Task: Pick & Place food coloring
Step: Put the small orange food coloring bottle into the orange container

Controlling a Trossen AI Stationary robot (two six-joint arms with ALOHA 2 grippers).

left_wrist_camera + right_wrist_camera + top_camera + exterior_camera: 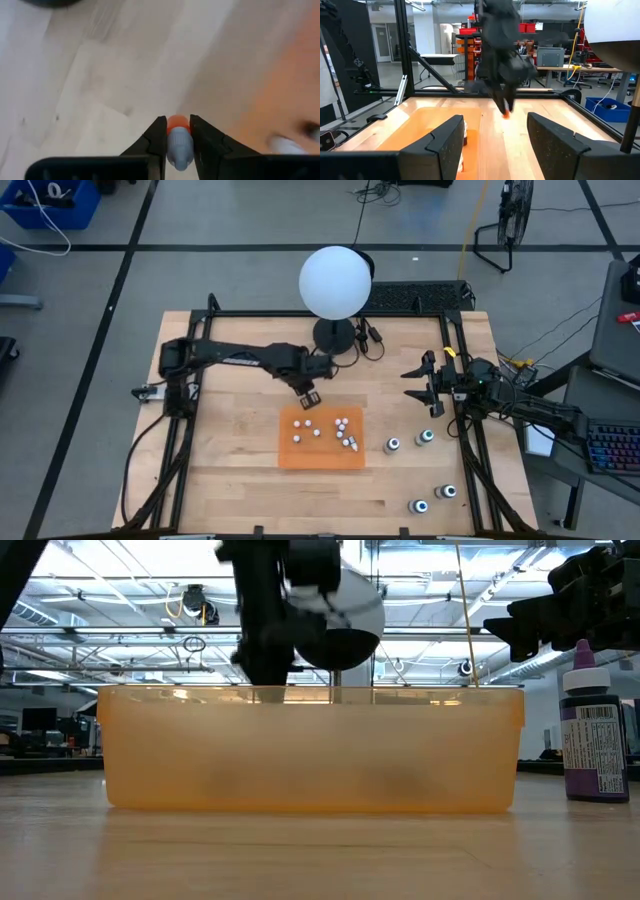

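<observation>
Nearest the table's front edge in the high view, two dark food coloring bottles (432, 500) with white-ringed tops stand at about 5 o'clock from the table's middle. A second pair (409, 441) stands farther back, at roughly 3 o'clock, just beside the right edge of the orange tray (322, 457). In the low view one of these dark bottles (594, 730) stands upright on the wood, purple with a pale cap and a printed label.

The tray (translucent, its wall seen edge-on in the low view) lies near the table's centre. Inside it about ten small whitish bottles (328, 428) are scattered, most toward its far half.

Beyond the tray's far edge, at about 12 o'clock from its middle, the left gripper (308, 397) hangs above the bare wood. Its fingers (156, 140) are pressed in on a small bottle (179, 144), pale grey-bodied with an orange end, held clear of the table.

The right gripper (428, 395) waits at about 2 o'clock from the tray, above the wood by the right frame rail; its fingers (445, 140) stand well apart with nothing between them.

Farthest back, at 12 o'clock, a white globe lamp (335, 282) stands on a dark base.
</observation>
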